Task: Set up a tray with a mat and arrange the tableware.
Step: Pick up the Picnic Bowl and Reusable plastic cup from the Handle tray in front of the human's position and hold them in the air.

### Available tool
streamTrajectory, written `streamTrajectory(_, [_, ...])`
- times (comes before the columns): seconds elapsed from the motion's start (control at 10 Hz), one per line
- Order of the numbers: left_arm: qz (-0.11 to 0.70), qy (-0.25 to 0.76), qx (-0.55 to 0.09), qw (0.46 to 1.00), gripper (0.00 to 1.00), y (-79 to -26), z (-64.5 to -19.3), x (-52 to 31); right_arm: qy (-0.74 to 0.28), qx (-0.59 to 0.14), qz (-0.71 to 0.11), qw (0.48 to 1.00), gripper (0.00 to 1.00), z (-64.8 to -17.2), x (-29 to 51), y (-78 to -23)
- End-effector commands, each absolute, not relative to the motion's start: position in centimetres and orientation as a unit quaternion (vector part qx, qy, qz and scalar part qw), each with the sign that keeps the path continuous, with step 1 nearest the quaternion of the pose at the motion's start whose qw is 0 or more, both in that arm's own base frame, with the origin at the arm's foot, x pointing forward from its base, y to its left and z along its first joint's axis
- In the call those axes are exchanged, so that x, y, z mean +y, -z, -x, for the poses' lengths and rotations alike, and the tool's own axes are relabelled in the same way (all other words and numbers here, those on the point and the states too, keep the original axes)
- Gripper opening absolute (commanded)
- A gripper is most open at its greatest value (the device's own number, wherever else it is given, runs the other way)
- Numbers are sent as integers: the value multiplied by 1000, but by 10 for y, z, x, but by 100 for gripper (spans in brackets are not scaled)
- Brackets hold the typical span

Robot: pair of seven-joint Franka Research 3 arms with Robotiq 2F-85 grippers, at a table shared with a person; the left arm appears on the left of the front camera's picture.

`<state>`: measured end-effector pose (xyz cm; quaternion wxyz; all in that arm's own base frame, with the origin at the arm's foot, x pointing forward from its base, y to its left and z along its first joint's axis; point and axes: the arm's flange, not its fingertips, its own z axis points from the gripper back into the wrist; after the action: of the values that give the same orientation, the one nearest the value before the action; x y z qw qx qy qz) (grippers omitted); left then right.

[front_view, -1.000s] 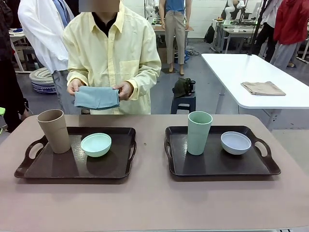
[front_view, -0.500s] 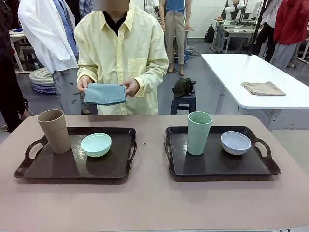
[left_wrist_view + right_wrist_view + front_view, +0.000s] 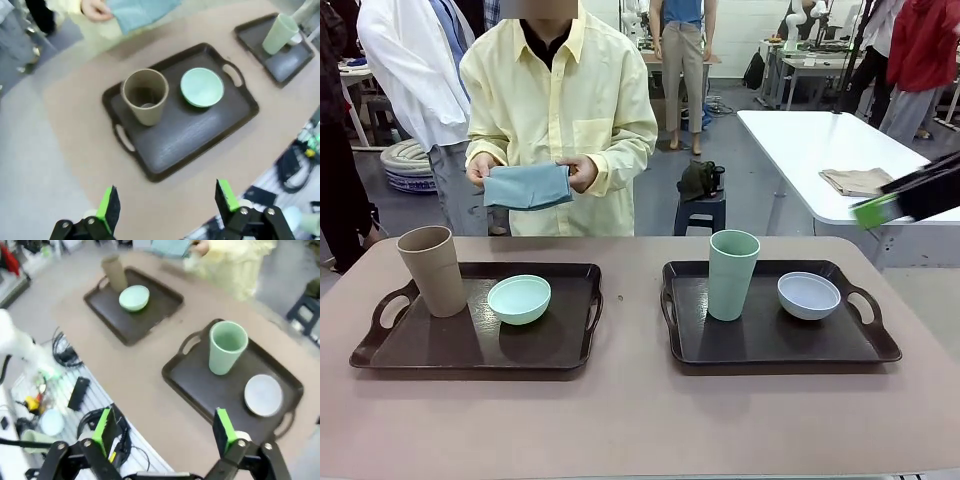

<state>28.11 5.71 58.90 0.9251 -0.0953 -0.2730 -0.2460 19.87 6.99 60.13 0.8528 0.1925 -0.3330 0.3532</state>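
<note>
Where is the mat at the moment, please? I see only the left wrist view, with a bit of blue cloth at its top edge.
Observer: The person across the table holds the blue mat folded, in front of the body and off the table.
Operator: Thank you. Is the robot's right hand open?
Observer: Yes. The right hand has its fingers spread wide with nothing between them, raised well above the table.
Operator: And is there a mat under the things on the right tray?
Observer: No. The mint green cup and the pale grey-white bowl stand directly on the right tray, on its bare dark surface.
</note>
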Motion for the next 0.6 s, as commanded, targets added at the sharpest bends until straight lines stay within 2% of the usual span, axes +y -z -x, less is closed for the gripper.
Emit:
streamTrajectory(0.0, [36,245,-253,935,100,-578,-308,69,-386,-306,-161,855,100,-224,121,-577])
streamTrajectory(0.2, [-2,258,-223,940,100,-554,-340,84,-365,-281,-123,879,100,-243,182,-568])
streamTrajectory(0.3, [25,192,-228,954,100,-598,-363,-50,-340,-272,-131,891,100,-249,208,-565])
streamTrajectory(0.4, [-16,287,-220,932,100,-534,-359,66,-322,-268,-129,899,100,-255,231,-563])
streamTrajectory(0.5, [-9,282,-222,934,100,-520,-361,71,-306,-256,-131,908,100,-261,247,-561])
